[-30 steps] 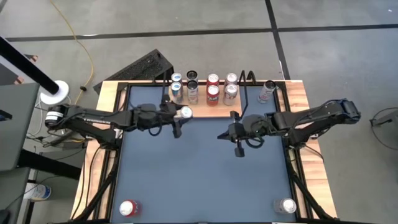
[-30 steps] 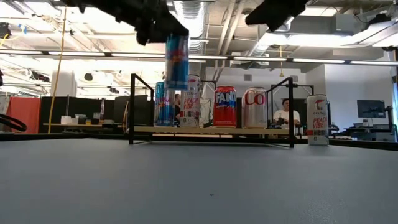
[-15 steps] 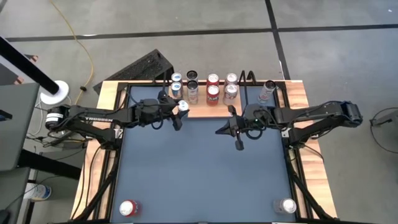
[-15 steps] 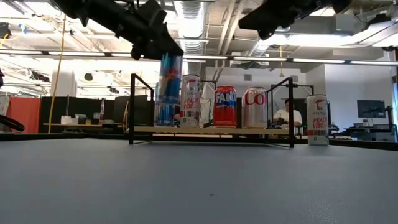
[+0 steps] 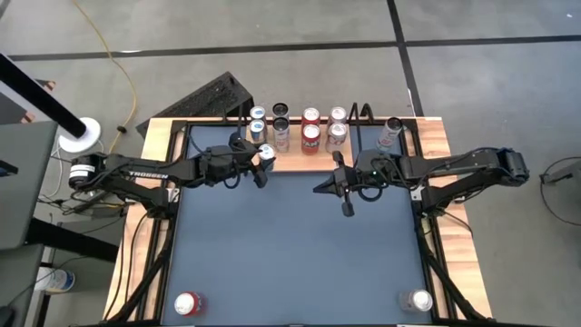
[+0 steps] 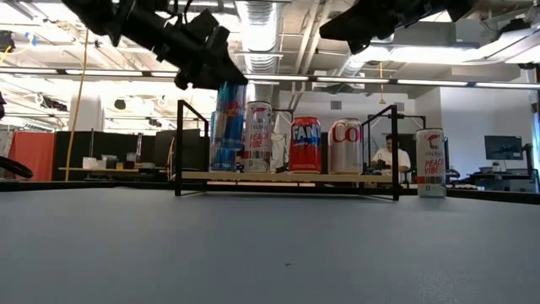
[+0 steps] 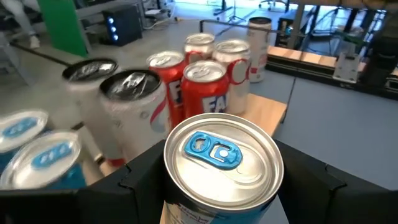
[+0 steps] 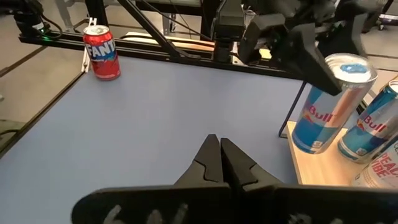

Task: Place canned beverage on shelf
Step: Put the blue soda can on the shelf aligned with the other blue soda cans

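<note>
A blue Red Bull can point(image 6: 229, 118) stands at the left front corner of the shelf point(image 5: 318, 158), a light-wood board with black wire side frames. My left gripper point(image 5: 263, 156) is shut on this can point(image 7: 224, 158). Several other cans stand on the board in two rows; the right wrist view shows a second Red Bull can point(image 8: 373, 127) just behind the held one point(image 8: 333, 102). My right gripper point(image 5: 320, 188) hovers shut over the table before the shelf's middle, holding nothing point(image 8: 221, 155). My left gripper pinches the can's upper wall point(image 7: 177, 205), just under the rim, between its two fingers point(image 7: 140, 180), one on each side. The fingers come nearly level from the table's left. The can stands slightly tilted, its bottom point(image 8: 311, 148) at the board's front edge; touching or just above, I cannot tell.
A Celsius can point(image 5: 390, 133) stands on the table right of the shelf. A red Fanta can point(image 5: 186, 303) is at the near left corner and a silver can point(image 5: 417, 300) at the near right. A person point(image 6: 389, 152) sits in the room behind.
My left gripper has carried the Red Bull can toward the far edge and down, from above and in front of the shelf to the board's left front corner, beside the other cans. My right gripper has drifted a little toward the shelf and the table's left, still shut.
</note>
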